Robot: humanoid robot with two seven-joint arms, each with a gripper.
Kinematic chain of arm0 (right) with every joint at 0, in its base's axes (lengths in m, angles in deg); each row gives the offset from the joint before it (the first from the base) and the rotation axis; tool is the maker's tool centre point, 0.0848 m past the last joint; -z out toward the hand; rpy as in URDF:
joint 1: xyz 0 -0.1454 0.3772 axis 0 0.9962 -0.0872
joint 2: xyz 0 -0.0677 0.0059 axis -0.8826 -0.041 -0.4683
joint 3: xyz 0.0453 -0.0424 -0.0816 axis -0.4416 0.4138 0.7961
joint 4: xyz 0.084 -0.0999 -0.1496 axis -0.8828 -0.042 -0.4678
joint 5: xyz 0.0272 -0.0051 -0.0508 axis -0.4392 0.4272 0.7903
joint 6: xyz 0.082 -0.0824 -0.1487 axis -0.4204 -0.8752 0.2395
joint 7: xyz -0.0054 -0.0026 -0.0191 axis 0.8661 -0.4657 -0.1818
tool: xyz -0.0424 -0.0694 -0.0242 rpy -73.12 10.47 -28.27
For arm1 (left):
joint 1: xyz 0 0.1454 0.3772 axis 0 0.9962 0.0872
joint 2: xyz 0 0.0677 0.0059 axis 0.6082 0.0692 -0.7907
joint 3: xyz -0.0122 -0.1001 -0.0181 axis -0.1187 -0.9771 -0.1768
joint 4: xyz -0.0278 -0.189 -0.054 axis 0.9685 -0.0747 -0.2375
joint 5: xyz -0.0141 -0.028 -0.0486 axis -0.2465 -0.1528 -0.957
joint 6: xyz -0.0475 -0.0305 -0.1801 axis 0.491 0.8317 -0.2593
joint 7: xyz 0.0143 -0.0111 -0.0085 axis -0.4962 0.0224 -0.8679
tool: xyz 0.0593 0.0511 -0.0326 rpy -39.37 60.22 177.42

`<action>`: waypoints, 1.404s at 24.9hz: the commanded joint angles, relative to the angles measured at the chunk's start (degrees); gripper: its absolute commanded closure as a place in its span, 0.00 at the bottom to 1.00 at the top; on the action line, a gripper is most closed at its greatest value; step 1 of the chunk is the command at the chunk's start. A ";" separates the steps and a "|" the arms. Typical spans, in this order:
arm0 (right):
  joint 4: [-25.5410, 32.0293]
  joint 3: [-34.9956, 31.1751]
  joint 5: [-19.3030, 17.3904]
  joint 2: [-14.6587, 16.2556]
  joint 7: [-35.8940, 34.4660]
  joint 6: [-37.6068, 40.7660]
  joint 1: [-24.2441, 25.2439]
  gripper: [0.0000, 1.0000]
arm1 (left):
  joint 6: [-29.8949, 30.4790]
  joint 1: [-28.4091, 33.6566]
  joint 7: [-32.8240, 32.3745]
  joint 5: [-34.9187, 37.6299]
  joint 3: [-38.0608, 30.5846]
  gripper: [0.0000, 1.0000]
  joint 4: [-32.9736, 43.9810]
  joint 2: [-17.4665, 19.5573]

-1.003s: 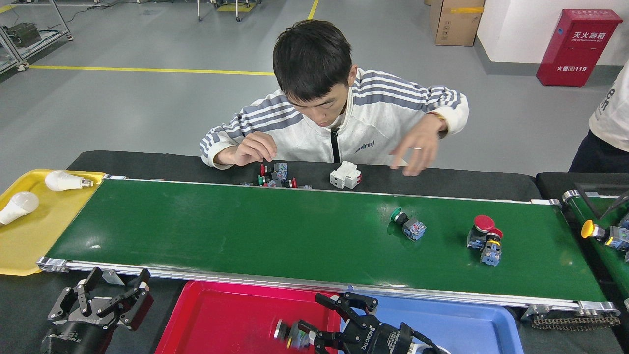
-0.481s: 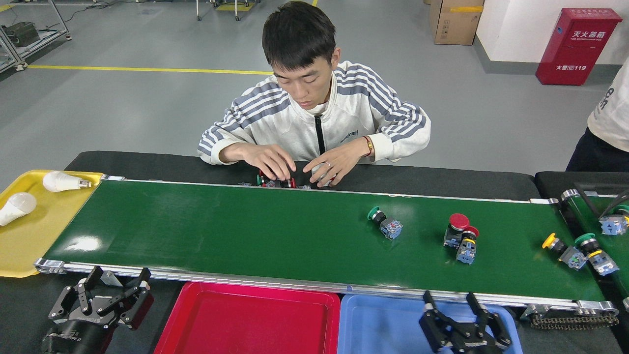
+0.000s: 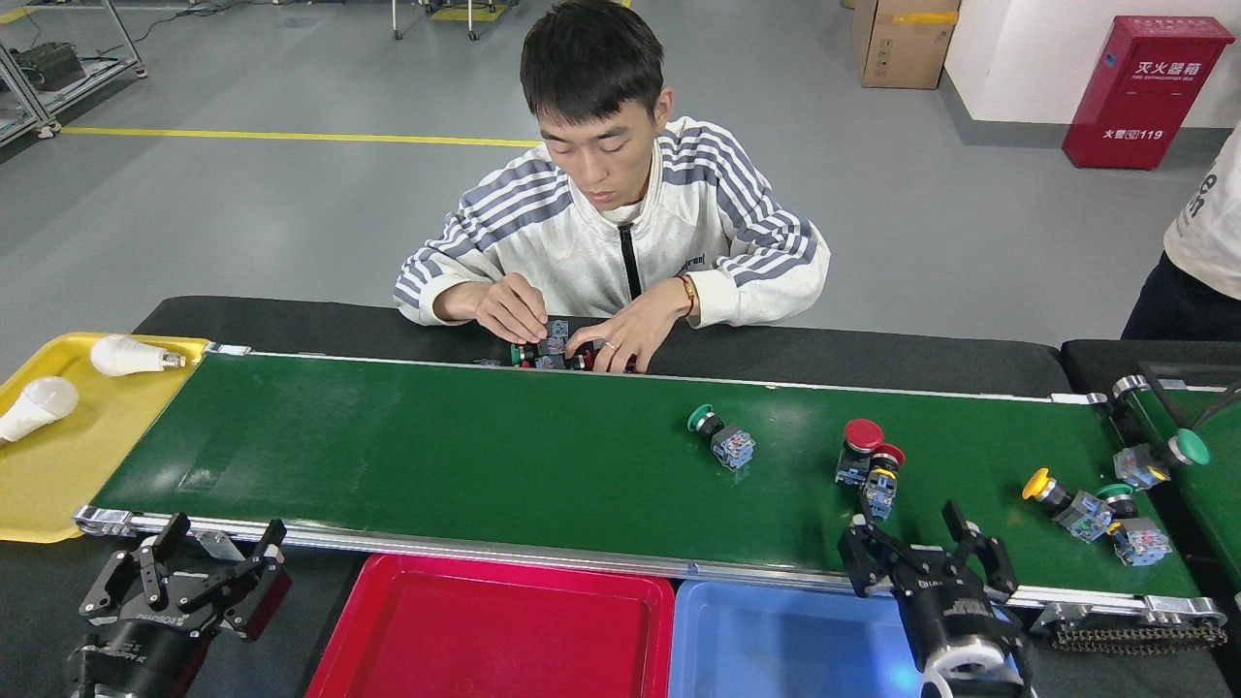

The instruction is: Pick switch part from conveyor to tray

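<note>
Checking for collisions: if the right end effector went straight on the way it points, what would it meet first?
Probably the red-capped switch pair on the conveyor. The right end effector, open, points up the belt just right of them; depth is unclear, so it may pass beside them.

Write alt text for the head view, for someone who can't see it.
The open right gripper reaches over the green conveyor toward switch parts, above empty red and blue trays. The left gripper waits open; a person sits opposite.
</note>
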 commanded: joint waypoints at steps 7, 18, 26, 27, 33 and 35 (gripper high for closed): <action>-7.31 5.20 -0.07 -0.93 0.36 -2.63 -6.61 0.00 | 0.03 -0.65 0.19 -0.20 -0.26 0.00 0.26 0.54; -19.26 9.24 -0.86 -2.16 1.07 -2.98 -17.07 0.66 | 0.03 -1.62 0.19 -0.20 0.27 0.00 -1.06 0.54; -17.24 10.30 -1.30 -1.11 1.15 -1.13 -16.54 0.98 | 0.03 -1.62 0.19 -0.20 0.45 0.00 -1.06 0.63; -16.01 10.48 -1.30 -1.02 1.07 -0.96 -16.01 0.98 | 0.03 -1.62 0.19 -0.20 0.45 0.00 -0.98 0.63; 4.29 14.08 -1.39 -0.93 0.89 15.57 -2.83 0.98 | 0.11 -1.62 0.19 0.07 1.50 0.00 -0.10 0.36; 8.07 15.05 -1.39 -0.67 0.63 28.05 1.48 0.79 | 0.03 -2.85 0.19 0.24 3.88 0.00 0.43 0.27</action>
